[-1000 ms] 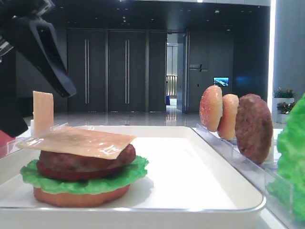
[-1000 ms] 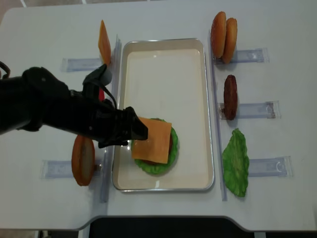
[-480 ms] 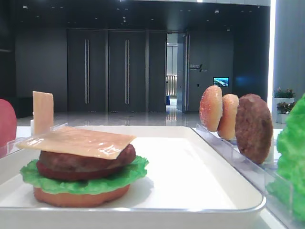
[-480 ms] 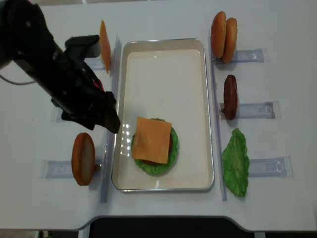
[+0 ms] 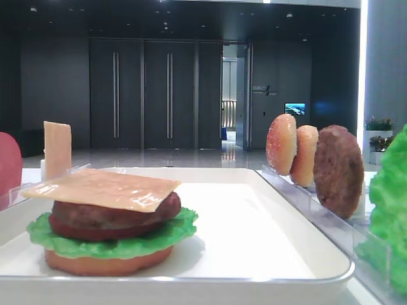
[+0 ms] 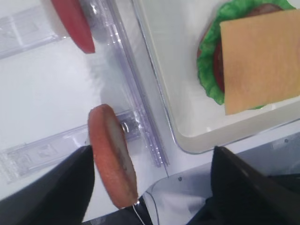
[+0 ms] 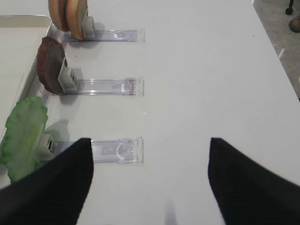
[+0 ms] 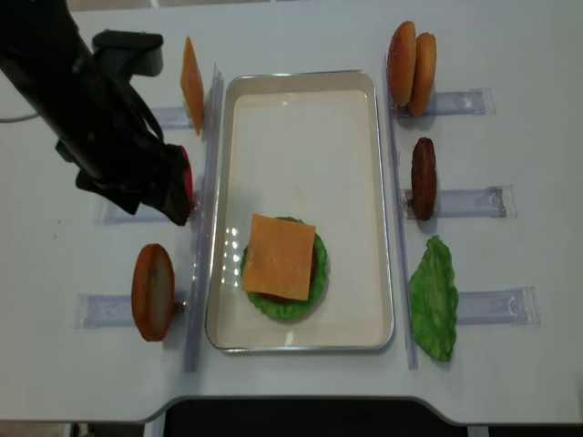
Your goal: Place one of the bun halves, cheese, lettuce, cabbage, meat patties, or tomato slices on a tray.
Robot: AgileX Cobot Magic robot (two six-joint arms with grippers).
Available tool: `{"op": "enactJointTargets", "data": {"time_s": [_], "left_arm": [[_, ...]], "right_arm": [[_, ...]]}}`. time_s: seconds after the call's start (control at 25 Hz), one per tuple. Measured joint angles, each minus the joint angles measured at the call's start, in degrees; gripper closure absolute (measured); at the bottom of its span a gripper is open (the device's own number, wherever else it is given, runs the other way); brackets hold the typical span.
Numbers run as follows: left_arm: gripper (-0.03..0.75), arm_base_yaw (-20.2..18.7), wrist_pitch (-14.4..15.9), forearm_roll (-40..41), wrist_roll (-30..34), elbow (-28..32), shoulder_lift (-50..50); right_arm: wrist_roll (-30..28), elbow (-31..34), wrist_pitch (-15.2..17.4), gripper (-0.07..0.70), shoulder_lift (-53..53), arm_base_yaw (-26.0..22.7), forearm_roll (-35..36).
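A white tray holds a stack: a cheese slice lies on a meat patty, lettuce and a bun half. My left gripper hangs open and empty left of the tray, above the racks. In the left wrist view its fingers stand wide, with a bun half upright in its rack close to the left one and a tomato slice beyond. The right gripper is open over bare table, apart from the lettuce, patty and bun halves.
Clear slotted racks line both sides of the tray. A second cheese slice stands upright at the back left. On the right stand two bun halves, a patty and a lettuce leaf.
My left arm has pulled away from the stack, to the left and back, leaving the cheese slice lying on top. Its jaws have stayed open.
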Motion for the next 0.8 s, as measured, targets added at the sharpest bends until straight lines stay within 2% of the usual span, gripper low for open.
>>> {"op": "enactJointTargets", "data": {"time_s": [0.32,0.44,0.6,0.8], "left_arm": [[0.128,15.2,0.0,3.4,5.4,-0.3,0.0],[0.128,19.4,0.0,4.0,7.8,-0.3,0.0],[0.128,22.2,0.0,4.3,9.7,-0.3,0.0],[0.153,22.6,0.0,4.4,10.0,-0.2,-4.1]], "right_arm": [[0.0,0.0,0.0,0.142,0.0,0.0,0.0],[0.0,0.0,0.0,0.142,0.0,0.0,0.0],[0.0,0.0,0.0,0.142,0.0,0.0,0.0],[0.0,0.0,0.0,0.142,0.0,0.0,0.0]]}}
